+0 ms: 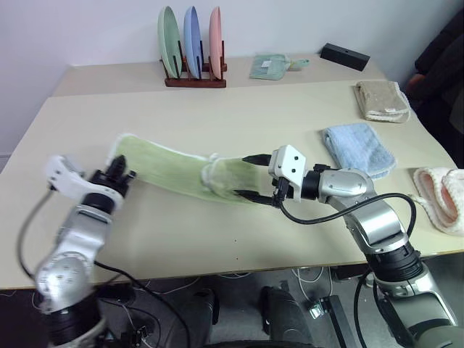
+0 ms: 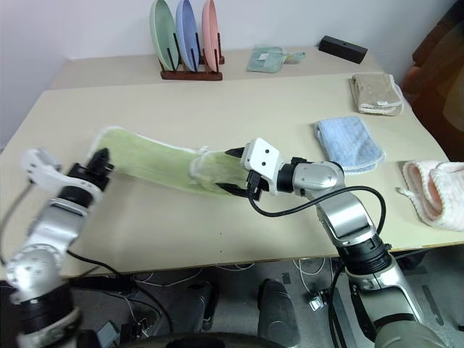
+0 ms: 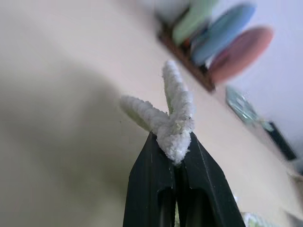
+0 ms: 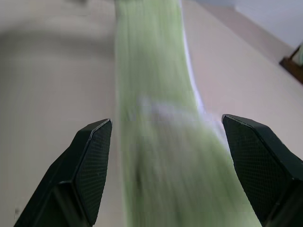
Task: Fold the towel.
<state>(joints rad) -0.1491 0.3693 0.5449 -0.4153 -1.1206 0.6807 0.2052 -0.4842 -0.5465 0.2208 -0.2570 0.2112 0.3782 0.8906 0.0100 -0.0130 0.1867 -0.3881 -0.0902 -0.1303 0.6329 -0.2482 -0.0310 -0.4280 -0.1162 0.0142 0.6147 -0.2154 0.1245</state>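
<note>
left gripper (image 3: 174, 156) pinched on blurred towel (image 1: 174, 172) edge, fingertips hidden

table (image 1: 217, 239): beige, two joined | wall (image 1: 87, 29): white | floor: cables

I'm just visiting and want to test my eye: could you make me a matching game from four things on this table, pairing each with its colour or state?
Things:
1. towel
2. left end effector
3. right end effector
4. folded towel near the right arm

States:
A. light blue
B. fingers wide open, either side of green cloth
C. shut on a white cloth edge
D. light green, stretched between the two arms

Pairs: 1-D, 2-C, 3-B, 4-A
</note>
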